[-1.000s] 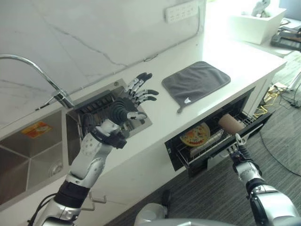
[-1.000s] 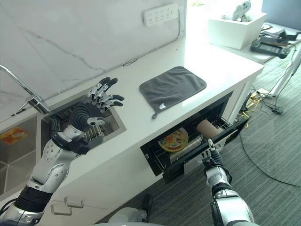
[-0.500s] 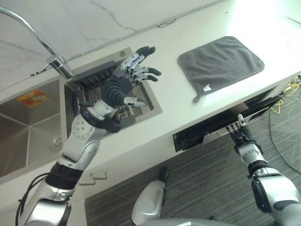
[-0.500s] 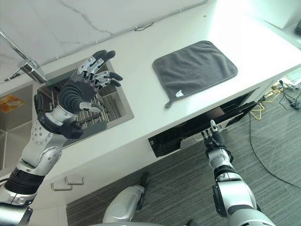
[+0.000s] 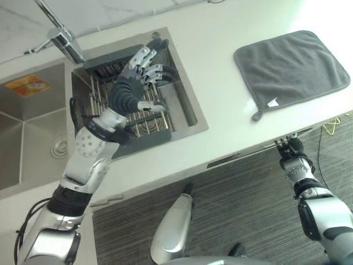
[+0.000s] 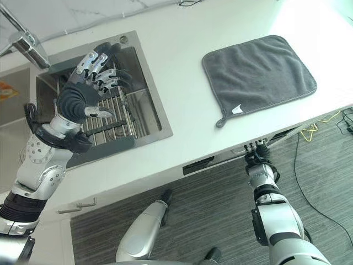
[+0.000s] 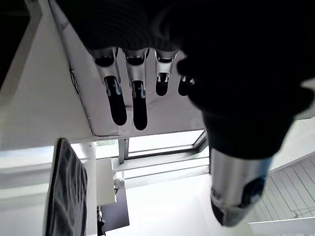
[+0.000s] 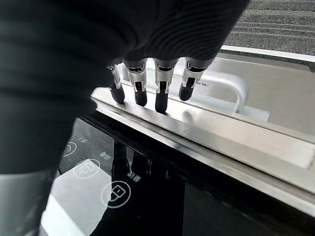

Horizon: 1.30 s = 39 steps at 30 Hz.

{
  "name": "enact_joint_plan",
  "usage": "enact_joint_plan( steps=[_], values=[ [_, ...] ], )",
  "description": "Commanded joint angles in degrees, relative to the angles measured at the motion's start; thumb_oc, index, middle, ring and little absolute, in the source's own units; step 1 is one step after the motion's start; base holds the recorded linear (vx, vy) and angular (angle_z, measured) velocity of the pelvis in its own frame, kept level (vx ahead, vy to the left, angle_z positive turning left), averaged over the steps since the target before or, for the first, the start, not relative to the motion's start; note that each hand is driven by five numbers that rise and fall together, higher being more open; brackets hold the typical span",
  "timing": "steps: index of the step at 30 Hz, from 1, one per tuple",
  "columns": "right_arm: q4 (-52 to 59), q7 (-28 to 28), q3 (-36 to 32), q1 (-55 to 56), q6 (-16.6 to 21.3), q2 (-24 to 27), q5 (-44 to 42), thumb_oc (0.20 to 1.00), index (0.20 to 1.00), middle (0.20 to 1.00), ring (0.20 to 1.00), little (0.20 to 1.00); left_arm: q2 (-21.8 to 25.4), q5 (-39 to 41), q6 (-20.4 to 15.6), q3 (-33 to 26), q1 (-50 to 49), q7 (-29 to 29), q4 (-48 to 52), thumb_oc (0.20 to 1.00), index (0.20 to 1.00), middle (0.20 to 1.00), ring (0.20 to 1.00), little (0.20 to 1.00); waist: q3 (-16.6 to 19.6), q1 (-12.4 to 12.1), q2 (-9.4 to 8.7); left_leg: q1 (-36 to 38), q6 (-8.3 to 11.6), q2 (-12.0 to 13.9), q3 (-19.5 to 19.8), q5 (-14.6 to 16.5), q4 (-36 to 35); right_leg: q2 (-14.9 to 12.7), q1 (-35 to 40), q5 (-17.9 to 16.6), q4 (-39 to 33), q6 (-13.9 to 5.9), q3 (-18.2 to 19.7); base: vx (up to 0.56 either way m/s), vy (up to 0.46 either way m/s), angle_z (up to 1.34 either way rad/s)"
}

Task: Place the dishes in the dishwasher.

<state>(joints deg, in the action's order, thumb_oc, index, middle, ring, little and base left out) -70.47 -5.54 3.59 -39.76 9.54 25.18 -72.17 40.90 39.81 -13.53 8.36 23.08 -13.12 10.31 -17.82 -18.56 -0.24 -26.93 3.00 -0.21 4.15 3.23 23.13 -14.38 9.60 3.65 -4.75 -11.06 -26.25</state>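
the right hand's fingertips (image 8: pixel 140 96) are lying straight and side by side on the steel top edge of the dishwasher drawer (image 8: pixel 231 135), beside its handle (image 8: pixel 236 91), and the right hand (image 5: pixel 290 150) is showing at the counter's lower right edge, where the drawer sits almost flush under the white counter (image 5: pixel 231 105). the left hand (image 5: pixel 129 91) is hovering with fingers spread and slightly bent over the rack in the sink (image 5: pixel 182 105) at upper left, holding nothing. a grey cloth (image 5: pixel 292 69) is lying flat at upper right, and the dishes are out of sight.
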Motion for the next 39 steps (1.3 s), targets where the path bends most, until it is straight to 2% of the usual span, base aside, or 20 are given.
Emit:
enact_joint_plan(
  steps=[1,6,10,11,16,17,21,22,25,26,27,28,31,32,33,34,35,36,37,39],
  values=[
    [8.6,-3.8,5.9,-17.7,0.9,-6.2,3.5,1.000,1.000,1.000,1.000,1.000,1.6,1.4,-1.3,-0.5,1.1,1.0,2.7,1.000,1.000,1.000,1.000,1.000,3.1,-5.6,-0.82,1.6,6.27,6.7,1.4,-5.2,-5.5,-7.1,2.9,-9.1,0.4,-2.28,0.5,0.00,0.000,0.00],
    [7.3,-3.5,4.9,-13.2,-0.5,-6.5,5.3,1.000,1.000,1.000,1.000,1.000,0.8,-2.5,-6.8,-3.2,-2.5,5.2,0.1,1.000,1.000,1.000,1.000,1.000,4.5,-5.7,-1.74,2.8,6.42,7.3,0.9,-6.2,-7.5,-5.8,4.2,-7.1,0.8,-1.94,0.3,0.00,-0.022,-0.01],
    [6.3,-3.7,3.1,-2.9,0.0,-8.7,6.9,1.000,1.000,1.000,1.000,1.000,0.3,-8.8,-10.3,-8.1,-8.4,10.1,-2.4,1.000,1.000,1.000,1.000,1.000,6.4,-5.4,-2.53,5.7,5.96,6.9,1.2,-7.3,-10.8,-4.0,5.4,-3.9,2.7,-0.97,0.9,-0.01,-0.023,0.07],
    [6.4,-3.2,2.2,2.6,0.4,-9.3,8.5,1.000,1.000,1.000,1.000,1.000,-0.2,-10.0,-12.1,-10.4,-10.8,12.2,-3.4,1.000,1.000,1.000,1.000,1.000,7.2,-4.7,-2.60,6.7,5.39,6.2,2.2,-7.4,-11.5,-2.5,5.6,-1.2,4.4,-0.07,2.9,-0.02,-0.015,0.25],
    [6.0,-5.7,-1.4,16.5,1.5,-9.4,6.6,1.000,1.000,1.000,1.000,1.000,-2.7,-11.8,-16.4,-15.8,-15.7,12.9,-5.1,1.000,1.000,1.000,1.000,1.000,7.9,-2.3,-2.61,9.5,3.31,3.4,6.9,-7.3,-12.5,2.3,4.8,5.8,11.0,2.82,9.7,-0.09,-0.041,0.75],
    [5.2,-6.3,-1.9,20.3,1.1,-9.4,7.4,1.000,1.000,1.000,1.000,1.000,-3.3,-16.1,-16.3,-18.1,-18.8,16.6,-6.7,1.000,1.000,1.000,1.000,1.000,8.2,-1.9,-2.07,10.8,3.28,3.4,8.0,-7.9,-13.7,3.3,4.5,5.7,11.2,3.77,9.5,-0.22,-0.062,1.09],
    [3.2,-4.7,-3.4,29.0,-0.4,-11.2,9.6,1.000,1.000,1.000,1.000,1.000,-4.9,-16.6,-17.7,-27.4,-26.2,27.5,-14.6,1.000,1.000,1.000,1.000,1.000,8.5,1.0,0.99,15.4,4.84,7.0,6.7,-10.6,-18.0,5.8,4.3,8.4,14.4,7.02,9.9,-0.26,0.018,0.20],
    [3.0,-4.1,-3.9,29.7,-0.4,-11.3,9.6,1.000,1.000,1.000,1.000,1.000,-5.6,-16.1,-17.8,-28.2,-26.7,28.2,-15.2,1.000,1.000,1.000,1.000,1.000,8.5,1.3,1.21,15.8,4.93,7.2,6.7,-10.8,-18.5,5.9,4.1,8.5,14.7,7.25,9.8,-0.20,0.069,-0.05],
    [0.5,-1.4,-8.7,34.6,-2.0,-10.6,12.2,1.000,1.000,1.000,1.000,1.000,-12.8,-13.0,-21.7,-32.9,-31.7,35.7,-26.5,1.000,1.000,1.000,1.000,1.000,8.0,3.0,2.77,18.8,6.09,8.7,6.2,-14.6,-22.1,7.8,3.7,10.3,16.6,9.19,9.2,-0.21,0.080,0.14],
    [-0.1,-1.1,-9.5,35.2,-2.4,-10.6,12.3,1.000,1.000,1.000,1.000,1.000,-15.1,-10.3,-21.7,-33.2,-32.1,36.4,-30.8,1.000,1.000,1.000,1.000,1.000,7.9,3.2,2.77,19.3,6.29,8.8,5.9,-15.1,-22.5,7.9,3.7,10.7,17.0,9.40,9.0,-0.20,0.105,0.33],
    [-1.0,-1.3,-11.5,35.9,-3.1,-10.8,14.9,1.000,1.000,1.000,1.000,1.000,-20.2,-7.1,-22.0,-34.6,-32.1,35.5,-41.0,1.000,1.000,1.000,1.000,1.000,7.7,3.8,3.27,19.8,6.26,9.1,6.0,-16.0,-22.8,8.3,3.2,11.0,18.0,9.56,9.0,-0.14,0.097,0.34],
    [-1.3,-2.1,-12.0,36.7,-4.3,-10.8,16.7,1.000,1.000,1.000,1.000,1.000,-22.3,-8.8,-16.6,-32.2,-33.0,35.9,-48.1,1.000,1.000,1.000,1.000,1.000,7.3,4.5,3.19,20.8,6.19,9.2,5.4,-15.8,-22.6,8.4,2.7,11.8,19.2,10.04,8.9,-0.15,0.113,0.19],
    [-1.9,-2.9,-11.8,37.0,-4.6,-10.7,18.6,1.000,1.000,1.000,1.000,1.000,-24.3,-1.6,-14.1,-29.7,-33.5,31.1,-56.2,1.000,1.000,1.000,1.000,1.000,7.2,5.1,3.85,20.7,6.23,9.3,5.9,-16.5,-22.1,8.6,2.3,11.7,19.8,10.08,8.9,-0.10,0.071,0.05],
    [-2.5,-3.1,-11.2,37.0,-4.3,-10.7,19.3,1.000,1.000,1.000,1.000,1.000,-25.8,5.8,-9.5,-29.0,-33.6,26.6,-60.7,1.000,1.000,1.000,1.000,1.000,6.9,5.3,4.01,21.0,6.25,9.4,5.7,-16.6,-21.9,8.5,2.2,11.9,20.2,10.10,8.9,-0.07,0.035,0.13],
    [-3.2,-3.5,-10.9,37.1,-3.9,-10.8,19.6,1.000,1.000,1.000,1.000,1.000,-26.9,12.9,-1.9,-29.0,-33.6,22.4,-64.8,1.000,1.000,1.000,1.000,1.000,6.7,5.5,3.94,21.4,6.24,9.2,5.6,-16.3,-21.7,8.3,2.3,12.2,20.4,10.00,8.9,-0.09,-0.005,0.06],
    [-4.5,-4.0,-11.1,36.6,-3.6,-11.4,20.2,1.000,1.000,1.000,1.000,1.000,-28.6,21.0,14.4,-29.3,-32.4,14.7,-74.9,1.000,1.000,1.000,1.000,1.000,6.7,6.5,3.59,21.9,6.05,9.1,5.1,-15.5,-21.7,8.2,2.2,12.1,20.5,9.62,9.2,-0.06,-0.044,0.06],
    [-4.5,-3.7,-10.8,36.3,-3.7,-11.8,20.1,1.000,1.000,1.000,1.000,1.000,-29.5,26.2,23.4,-28.3,-31.3,12.4,-79.5,1.000,1.000,1.000,1.000,1.000,6.7,7.1,3.33,22.0,6.12,9.3,4.5,-15.5,-21.5,8.5,2.3,12.0,20.2,9.74,9.4,-0.06,-0.048,0.03],
    [-4.8,-3.7,-10.4,35.9,-3.6,-12.1,20.8,1.000,1.000,1.000,1.000,1.000,-31.1,28.5,28.8,-26.7,-30.4,10.5,-84.9,1.000,1.000,1.000,1.000,1.000,6.8,7.8,3.51,21.4,6.20,9.8,4.4,-15.8,-20.7,9.0,2.2,12.2,20.3,10.19,9.5,0.00,0.000,0.00],
    [-4.9,-3.7,-10.4,35.9,-3.7,-12.1,21.2,1.000,1.000,1.000,1.000,1.000,-31.3,28.0,29.3,-26.6,-30.2,9.8,-86.2,1.000,1.000,1.000,1.000,1.000,6.9,8.0,3.59,21.3,6.23,9.9,4.4,-15.9,-20.6,9.1,2.1,12.3,20.4,10.29,9.6,0.00,0.006,-0.05],
    [-4.5,-3.3,-10.5,35.6,-3.6,-12.6,25.5,1.000,1.000,1.000,1.000,1.000,-31.5,18.2,31.2,-24.9,-29.6,8.1,-89.4,1.000,1.000,1.000,1.000,1.000,6.6,9.3,4.01,21.1,6.41,10.5,4.3,-16.4,-19.5,9.5,1.9,13.1,21.5,10.74,10.4,0.00,0.022,-0.13]
  ],
)
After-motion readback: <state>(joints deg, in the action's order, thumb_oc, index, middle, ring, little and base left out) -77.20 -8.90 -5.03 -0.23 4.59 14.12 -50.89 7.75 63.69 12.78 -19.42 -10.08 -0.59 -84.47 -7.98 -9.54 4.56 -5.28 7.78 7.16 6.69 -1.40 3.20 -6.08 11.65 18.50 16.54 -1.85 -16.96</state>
